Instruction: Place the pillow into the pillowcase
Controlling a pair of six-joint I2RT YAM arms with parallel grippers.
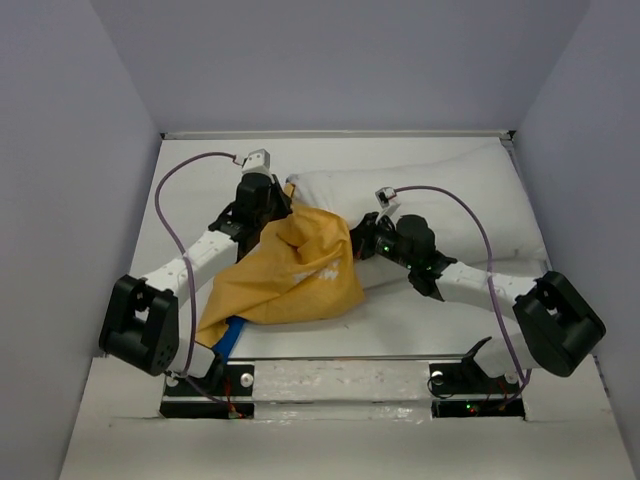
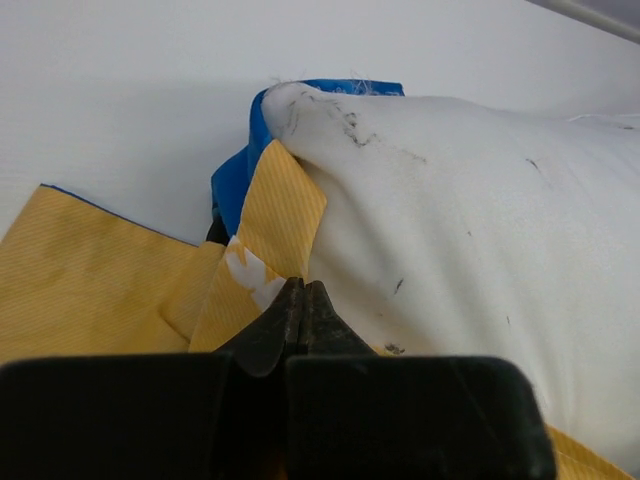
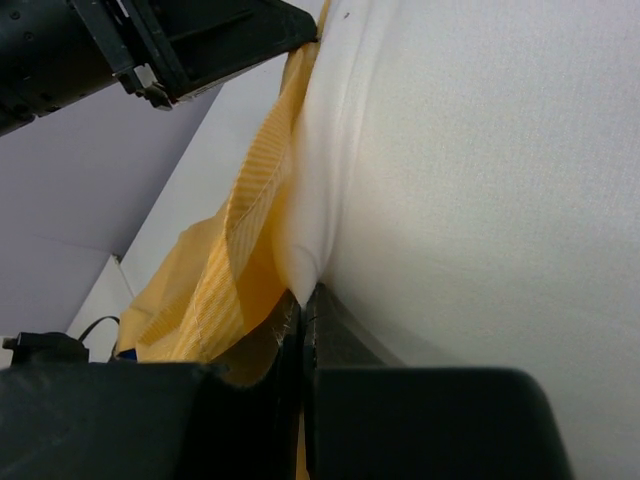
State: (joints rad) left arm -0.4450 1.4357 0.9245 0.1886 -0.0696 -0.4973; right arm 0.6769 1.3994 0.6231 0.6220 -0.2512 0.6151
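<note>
The white pillow lies across the back right of the table, its left end inside the mouth of the yellow pillowcase. My left gripper sits at the pillowcase's upper hem. In the left wrist view the jaws are shut on the yellow hem, right against the pillow. The pillow's corner sits against the blue lining. My right gripper is at the pillowcase's right edge. It is shut on the yellow pillowcase hem, with a pucker of the pillow drawn to its tips.
The pillowcase's blue side shows at its near-left corner, by the left arm's base. Grey walls enclose the white table on three sides. The left arm's black body is close above the right gripper. Purple cables loop over both arms.
</note>
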